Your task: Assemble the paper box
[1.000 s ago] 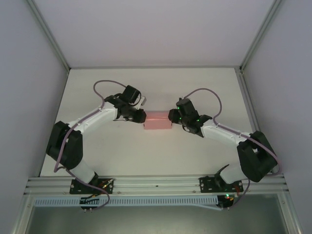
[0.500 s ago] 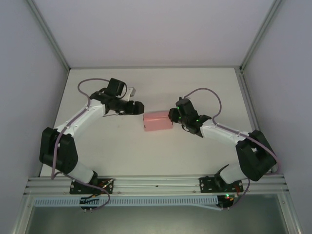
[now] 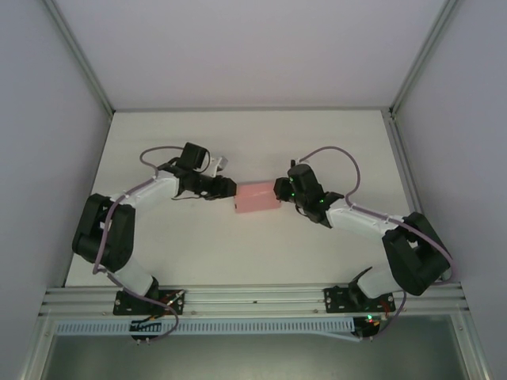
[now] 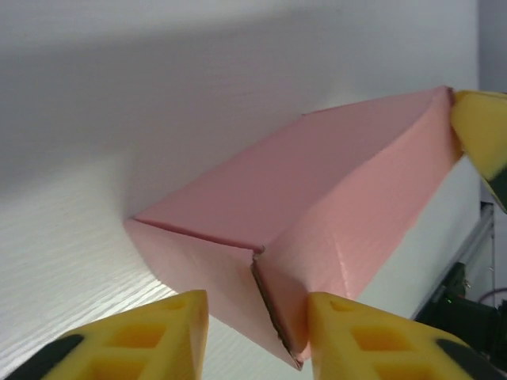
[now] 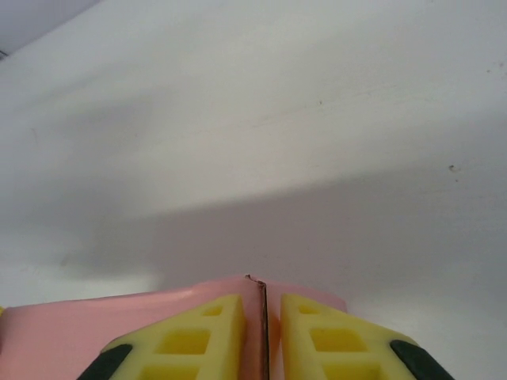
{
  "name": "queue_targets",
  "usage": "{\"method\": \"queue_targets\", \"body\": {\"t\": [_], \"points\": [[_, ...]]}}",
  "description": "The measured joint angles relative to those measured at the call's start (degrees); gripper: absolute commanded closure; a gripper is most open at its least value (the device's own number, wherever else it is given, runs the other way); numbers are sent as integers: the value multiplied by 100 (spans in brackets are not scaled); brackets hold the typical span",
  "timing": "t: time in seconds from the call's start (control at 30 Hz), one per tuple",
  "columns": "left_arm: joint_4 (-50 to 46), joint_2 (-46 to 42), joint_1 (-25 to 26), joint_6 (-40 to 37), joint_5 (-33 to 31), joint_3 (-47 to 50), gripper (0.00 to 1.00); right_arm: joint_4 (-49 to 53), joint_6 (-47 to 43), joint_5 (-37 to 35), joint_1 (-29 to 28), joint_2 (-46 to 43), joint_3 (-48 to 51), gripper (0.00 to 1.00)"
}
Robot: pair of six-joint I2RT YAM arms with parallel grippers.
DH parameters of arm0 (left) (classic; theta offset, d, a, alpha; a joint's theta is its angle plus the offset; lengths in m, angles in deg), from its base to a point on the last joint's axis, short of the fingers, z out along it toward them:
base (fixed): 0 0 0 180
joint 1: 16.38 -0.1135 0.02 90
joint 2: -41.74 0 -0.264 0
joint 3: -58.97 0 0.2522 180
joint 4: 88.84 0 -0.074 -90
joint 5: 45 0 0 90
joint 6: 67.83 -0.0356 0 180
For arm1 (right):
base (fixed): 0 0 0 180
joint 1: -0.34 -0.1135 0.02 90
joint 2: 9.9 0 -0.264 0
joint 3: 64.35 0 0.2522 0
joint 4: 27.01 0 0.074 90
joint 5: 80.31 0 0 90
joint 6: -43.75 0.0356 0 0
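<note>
The paper box is a small pink closed-up rectangular box lying mid-table between both arms. My left gripper is at its left end. In the left wrist view the left gripper stands open, its yellow fingers astride the box's near corner seam; one finger touches the end face, the other stands apart. My right gripper is at the box's right end. In the right wrist view the right gripper is part open, its fingers either side of a thin edge of the pink card.
The white table is bare around the box, with side walls left and right and a metal rail at the near edge. A yellow finger of the right gripper shows at the box's far end in the left wrist view.
My left arm pulled back to the left, away from the box, then came back to its left end. The right gripper stayed at the right end, and the box turned slightly.
</note>
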State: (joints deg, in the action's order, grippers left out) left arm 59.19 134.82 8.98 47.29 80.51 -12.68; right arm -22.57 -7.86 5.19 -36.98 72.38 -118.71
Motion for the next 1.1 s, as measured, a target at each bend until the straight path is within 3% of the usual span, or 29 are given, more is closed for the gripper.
{"method": "queue_targets", "body": {"t": [0.2, 0.47, 0.5, 0.63, 0.67, 0.77, 0.87, 0.93, 0.97, 1.0, 1.1], "points": [[540, -92, -57, 90, 350, 350, 87, -1515, -142, 48, 28, -42, 772, 86], [704, -48, -66, 0, 396, 378, 87, -2562, -293, 39, 37, -13, 1257, 92], [708, -35, -66, -17, 398, 361, 84, -2581, -306, 37, 46, -22, 1270, 91], [487, 87, -13, -164, 278, 92, 62, -2214, -409, 42, 59, -203, 1235, 70], [393, 131, 13, -232, 190, -4, 55, -2009, -433, 35, 66, -243, 1169, 66], [35, 227, 63, -402, -127, -289, 47, -1169, -507, 72, 87, -216, 708, 57], [-293, 313, 116, -555, -420, -660, 32, -409, -575, 308, 28, -181, 293, 53], [-490, 323, 149, -629, -553, -953, 23, 26, -658, 398, -20, -181, 70, 41], [-555, 319, 162, -693, -621, -1106, 17, 216, -699, 420, -35, -184, -37, 40], [-645, 319, 166, -739, -691, -1276, 2, 431, -769, 431, -39, -184, -173, 37], [-837, 240, 164, -828, -984, -1731, 0, 1036, -1016, 433, -39, -186, -675, 22]]}}
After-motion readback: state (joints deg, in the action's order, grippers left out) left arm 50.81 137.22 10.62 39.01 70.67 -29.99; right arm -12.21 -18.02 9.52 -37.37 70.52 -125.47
